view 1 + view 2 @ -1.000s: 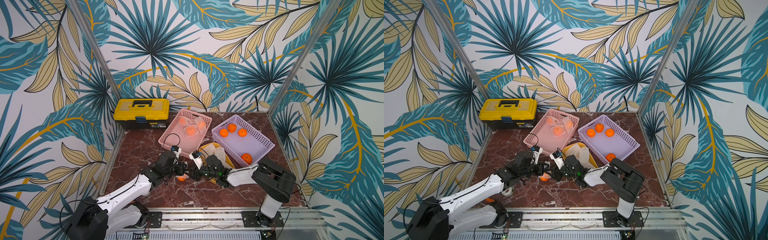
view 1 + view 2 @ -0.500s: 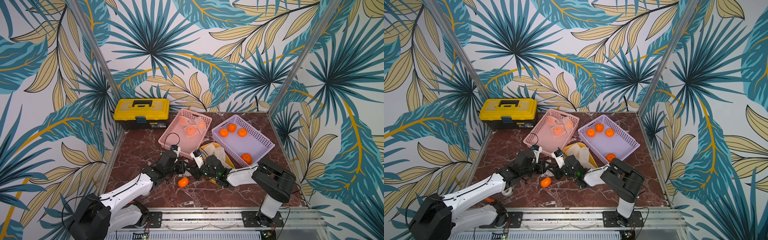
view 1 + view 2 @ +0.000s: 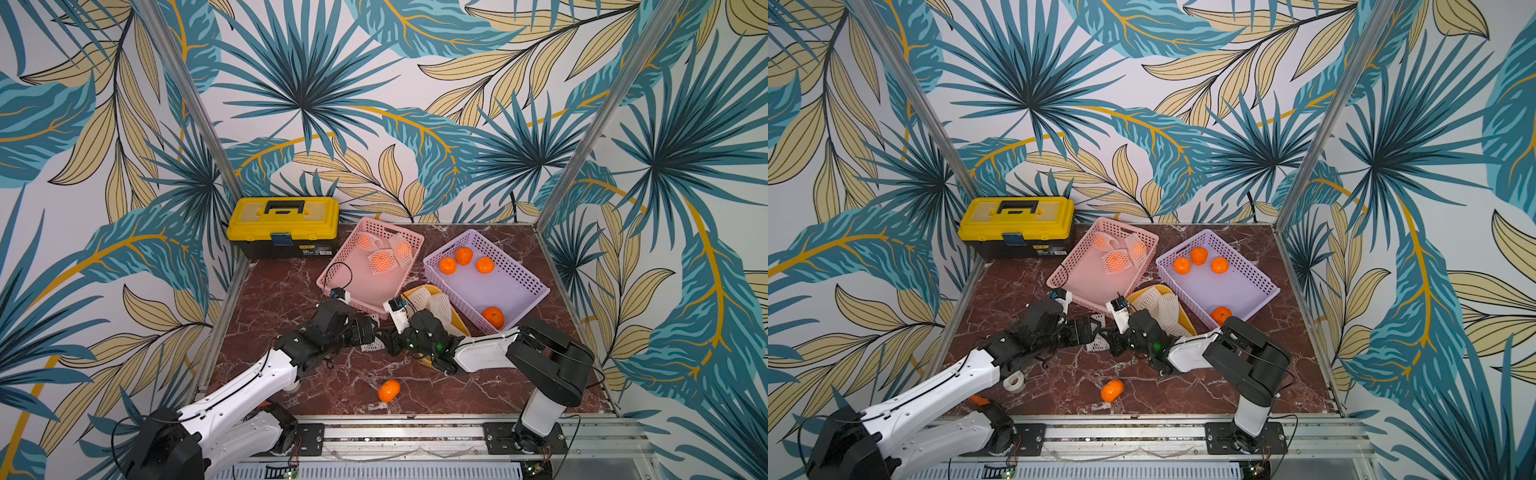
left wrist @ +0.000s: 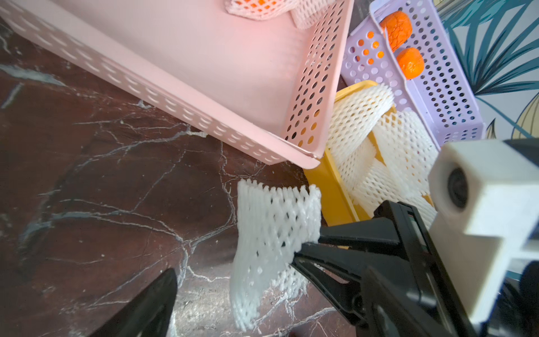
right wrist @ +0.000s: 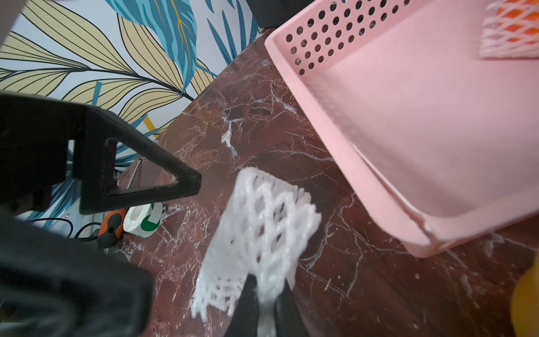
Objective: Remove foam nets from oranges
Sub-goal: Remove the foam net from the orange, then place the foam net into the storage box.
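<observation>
Since a second earlier, the bare orange point(image 3: 389, 390) had dropped from between the two tools and rolled toward the front edge of the counter point(image 3: 291, 299), well clear of both arms. Its foam net point(image 4: 274, 242), a limp white sleeve of diamond mesh, empty and flattened, hung just off the corner of the pink basket point(image 3: 332, 274), pinched at one edge in the closed right tool point(image 4: 306, 248). Meanwhile the left tool point(image 3: 365, 330) had sprung wide apart and gripped nothing.

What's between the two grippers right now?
An empty foam net, pinched by the right gripper; the left gripper stands open beside it. Clearest in the left wrist view.
</observation>
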`<control>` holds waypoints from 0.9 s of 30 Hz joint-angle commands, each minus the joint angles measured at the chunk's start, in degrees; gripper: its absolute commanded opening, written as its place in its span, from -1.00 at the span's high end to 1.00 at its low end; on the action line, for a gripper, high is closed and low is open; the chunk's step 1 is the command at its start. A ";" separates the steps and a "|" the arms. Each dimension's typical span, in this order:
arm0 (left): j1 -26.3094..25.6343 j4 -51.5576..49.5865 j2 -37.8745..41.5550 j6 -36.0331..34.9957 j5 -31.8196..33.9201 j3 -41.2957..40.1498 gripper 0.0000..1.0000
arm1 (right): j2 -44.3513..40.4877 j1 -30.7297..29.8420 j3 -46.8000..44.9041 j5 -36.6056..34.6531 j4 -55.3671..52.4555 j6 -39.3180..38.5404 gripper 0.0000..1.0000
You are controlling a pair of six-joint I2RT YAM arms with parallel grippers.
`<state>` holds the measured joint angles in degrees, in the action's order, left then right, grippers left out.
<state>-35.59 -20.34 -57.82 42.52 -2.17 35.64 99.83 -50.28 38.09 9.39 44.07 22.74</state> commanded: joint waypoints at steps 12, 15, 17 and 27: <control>0.00 1.49 14.26 -3.03 -8.07 -1.65 -0.99 | -16.19 0.51 0.06 -7.78 -12.92 0.29 0.79; -0.38 1.50 14.10 -4.06 -13.46 -1.56 -0.99 | -21.01 2.03 0.77 -8.24 -19.45 1.09 0.79; -1.61 1.47 12.78 -4.12 -16.40 -1.58 -0.99 | -24.02 3.72 2.55 -8.03 -27.00 1.96 0.77; -19.72 -7.50 -3.55 -4.63 -17.82 2.01 -1.00 | -37.03 13.11 8.20 -3.00 -64.55 0.00 0.70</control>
<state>-51.42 -23.00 -57.69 39.51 -19.55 34.92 64.45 -37.80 45.74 5.65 -6.04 24.10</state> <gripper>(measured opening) 0.998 0.149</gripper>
